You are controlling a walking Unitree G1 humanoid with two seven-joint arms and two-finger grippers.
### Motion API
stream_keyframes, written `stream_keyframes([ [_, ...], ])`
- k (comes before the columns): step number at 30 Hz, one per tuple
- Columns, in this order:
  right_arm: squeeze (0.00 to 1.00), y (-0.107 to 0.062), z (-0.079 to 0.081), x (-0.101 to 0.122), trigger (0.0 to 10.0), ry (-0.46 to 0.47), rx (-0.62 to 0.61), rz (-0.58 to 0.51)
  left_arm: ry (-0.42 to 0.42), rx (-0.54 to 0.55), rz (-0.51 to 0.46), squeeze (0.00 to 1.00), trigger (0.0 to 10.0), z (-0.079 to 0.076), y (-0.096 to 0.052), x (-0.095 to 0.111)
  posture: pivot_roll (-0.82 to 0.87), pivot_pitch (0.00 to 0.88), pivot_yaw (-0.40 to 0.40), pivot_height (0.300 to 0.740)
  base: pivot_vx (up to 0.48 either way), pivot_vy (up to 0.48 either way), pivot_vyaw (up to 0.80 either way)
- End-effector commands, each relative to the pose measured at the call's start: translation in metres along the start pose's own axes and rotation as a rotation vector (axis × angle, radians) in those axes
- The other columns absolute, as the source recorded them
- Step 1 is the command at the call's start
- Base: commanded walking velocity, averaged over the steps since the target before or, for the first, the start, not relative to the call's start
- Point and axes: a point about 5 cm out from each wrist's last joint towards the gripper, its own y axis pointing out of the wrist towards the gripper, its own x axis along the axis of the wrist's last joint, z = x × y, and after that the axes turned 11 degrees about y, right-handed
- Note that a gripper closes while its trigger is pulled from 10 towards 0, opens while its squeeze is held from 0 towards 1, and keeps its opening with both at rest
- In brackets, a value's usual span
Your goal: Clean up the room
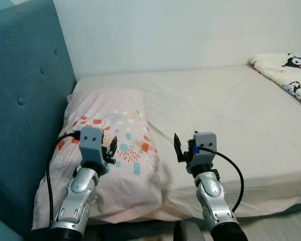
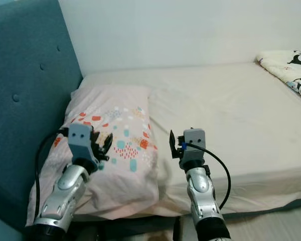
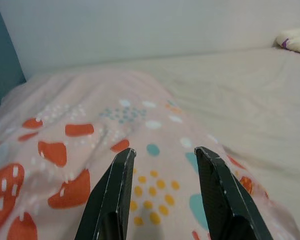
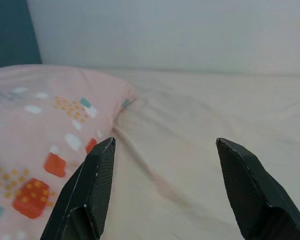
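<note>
Both claws hang open over the bed: my left claw (image 1: 112,146) above the pale pink pillow with red and teal spots (image 1: 115,150), my right claw (image 1: 183,148) above the cream sheet (image 1: 231,115). I might snag soft cloth (it bunches easily). A cartoon-print blanket (image 1: 288,75) lies far off; nothing blocks me.

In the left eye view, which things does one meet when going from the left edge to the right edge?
Teal headboard → left gripper above the patterned pink pillow → right gripper over the bare cream sheet → folded cartoon-print blanket.
</note>
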Motion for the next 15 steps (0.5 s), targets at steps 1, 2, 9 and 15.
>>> stream_keyframes([
  [1,0.0,-0.001,0.004,-0.001,10.0,0.021,0.011,0.017,0.018,0.025,0.036,0.0,10.0,0.007,-0.005,-0.006,0.05,0.0,-0.069,0.617,0.0,0.0,0.0],
  [2,0.0,-0.002,0.005,0.0,10.0,0.023,0.023,0.023,0.025,0.041,0.059,0.0,10.0,0.009,-0.008,-0.01,0.05,0.0,-0.071,0.622,0.0,0.0,0.0],
  [9,0.0,-0.005,0.007,-0.002,10.0,0.021,0.049,0.064,0.017,0.049,0.105,0.0,10.0,0.006,-0.016,-0.021,0.07,0.0,-0.108,0.642,0.0,0.0,0.0],
  [15,0.0,-0.005,0.008,-0.004,10.0,0.019,0.069,0.081,0.042,0.041,0.111,0.0,10.0,0.0,-0.018,-0.021,0.08,0.0,-0.13,0.652,0.0,0.0,0.0],
])
